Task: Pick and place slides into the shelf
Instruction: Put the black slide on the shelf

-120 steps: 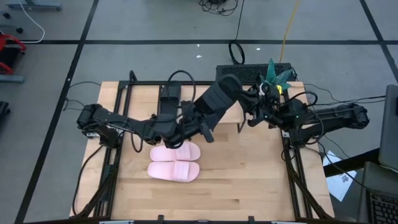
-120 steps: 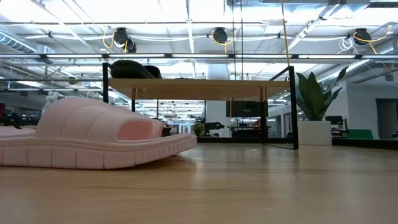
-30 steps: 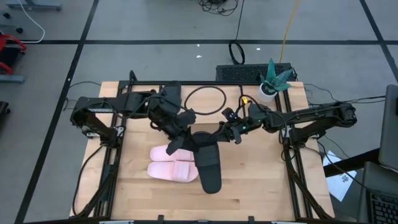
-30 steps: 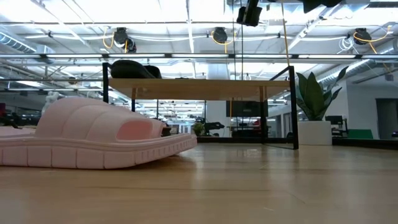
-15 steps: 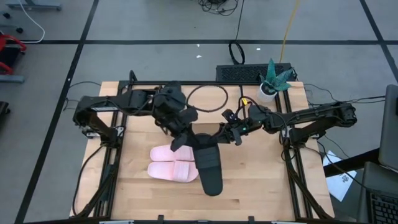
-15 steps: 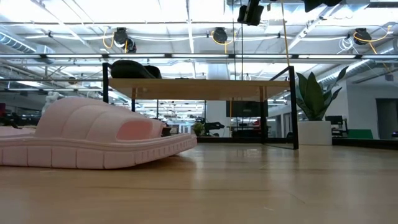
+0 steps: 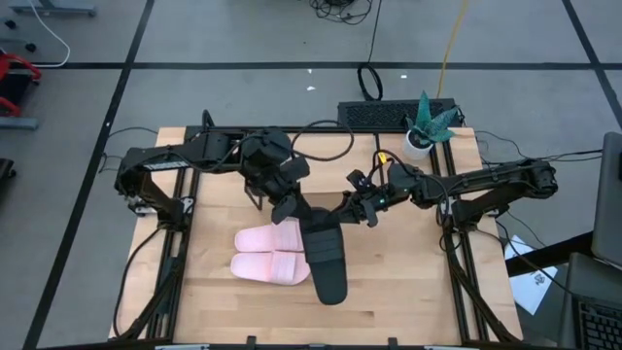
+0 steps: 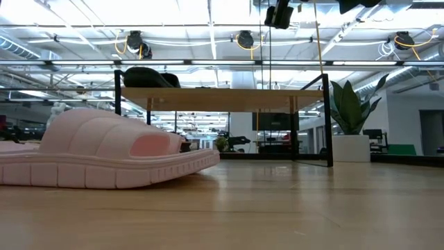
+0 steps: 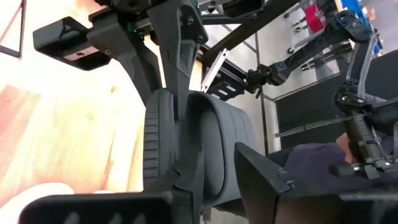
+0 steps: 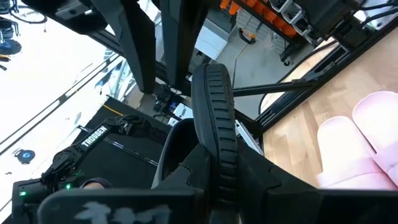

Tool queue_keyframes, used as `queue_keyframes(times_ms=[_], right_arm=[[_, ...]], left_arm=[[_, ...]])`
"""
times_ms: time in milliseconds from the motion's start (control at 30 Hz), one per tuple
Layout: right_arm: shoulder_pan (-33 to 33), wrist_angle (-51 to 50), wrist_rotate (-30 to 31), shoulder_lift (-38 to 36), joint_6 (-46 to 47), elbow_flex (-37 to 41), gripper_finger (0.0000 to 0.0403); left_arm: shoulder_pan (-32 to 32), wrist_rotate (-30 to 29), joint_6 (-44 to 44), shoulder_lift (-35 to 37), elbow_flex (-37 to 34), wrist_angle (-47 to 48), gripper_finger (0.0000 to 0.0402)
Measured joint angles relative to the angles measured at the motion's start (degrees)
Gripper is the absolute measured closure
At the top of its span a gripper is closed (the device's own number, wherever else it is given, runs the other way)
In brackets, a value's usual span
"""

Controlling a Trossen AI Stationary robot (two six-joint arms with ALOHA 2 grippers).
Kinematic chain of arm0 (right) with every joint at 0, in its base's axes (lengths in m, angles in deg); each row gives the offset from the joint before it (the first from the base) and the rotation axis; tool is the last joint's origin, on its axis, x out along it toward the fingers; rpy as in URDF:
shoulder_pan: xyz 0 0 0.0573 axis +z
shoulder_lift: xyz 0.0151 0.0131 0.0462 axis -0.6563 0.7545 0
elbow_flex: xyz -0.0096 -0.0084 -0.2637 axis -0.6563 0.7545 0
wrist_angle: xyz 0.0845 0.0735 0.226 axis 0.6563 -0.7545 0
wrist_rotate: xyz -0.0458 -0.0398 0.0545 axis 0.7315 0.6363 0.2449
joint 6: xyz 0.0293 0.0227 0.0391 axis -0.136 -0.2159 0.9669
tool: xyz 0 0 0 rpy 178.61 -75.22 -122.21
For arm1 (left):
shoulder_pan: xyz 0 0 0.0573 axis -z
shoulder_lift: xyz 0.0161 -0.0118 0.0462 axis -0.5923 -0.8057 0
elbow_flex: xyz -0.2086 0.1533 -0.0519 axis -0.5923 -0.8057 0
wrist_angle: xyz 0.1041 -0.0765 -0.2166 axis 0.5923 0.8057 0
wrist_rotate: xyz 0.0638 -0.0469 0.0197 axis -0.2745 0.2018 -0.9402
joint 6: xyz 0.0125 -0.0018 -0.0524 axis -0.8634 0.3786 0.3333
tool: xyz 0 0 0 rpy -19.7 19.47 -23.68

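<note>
A black slide (image 7: 326,258) hangs in the air above the table's middle, and its near end is over bare wood to the right of two pale pink slides (image 7: 275,238) (image 7: 272,267), which lie sole down on the wood. My right gripper (image 7: 342,211) is shut on the black slide's far end. Just left of that end is my left gripper (image 7: 294,209), open, with part of the slide (image 9: 211,143) between its fingers. In the low view the shelf (image 8: 222,98) stands at the far side, with another black slide (image 8: 149,76) resting on its top board. My right gripper pinches the black slide's sole at its far end (image 10: 214,155) between its two fingers, one on each broad face. It comes in about level from the table's right. The slide is lifted clear and reaches toward the near edge. Whether my left gripper touches the slide, I cannot tell.
A potted plant (image 7: 428,122) stands at the table's far right corner. A black cable loop (image 7: 326,156) lies near the shelf. Bare wood (image 7: 398,292) stretches to the right of the slides, out to the near edge.
My left gripper has moved toward the table's near side and slightly left, in against the black slide's far end. The black slide and my right gripper have kept their place.
</note>
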Motion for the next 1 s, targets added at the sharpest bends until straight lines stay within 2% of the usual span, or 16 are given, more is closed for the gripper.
queue_keyframes(times_ms=[333,467,833,1000], right_arm=[[0.0,0.7,0.0,0.0,-0.6,0.1,0.037],[0.0,0.6,-0.1,0.0,-0.6,0.1,0.037],[0.0,0.3,-0.1,0.0,-0.4,0.2,0.037],[0.0,1.2,-0.1,0.0,-0.5,0.0,0.037]], left_arm=[[-0.3,1.7,-0.2,-0.5,0.0,0.3,0.0223],[-0.2,2.1,0.1,-1.3,0.1,1.1,0.0201],[-0.1,5.7,1.7,-2.8,0.0,2.9,0.0219],[0.0,9.4,4.0,-2.8,0.0,0.9,0.0234]])
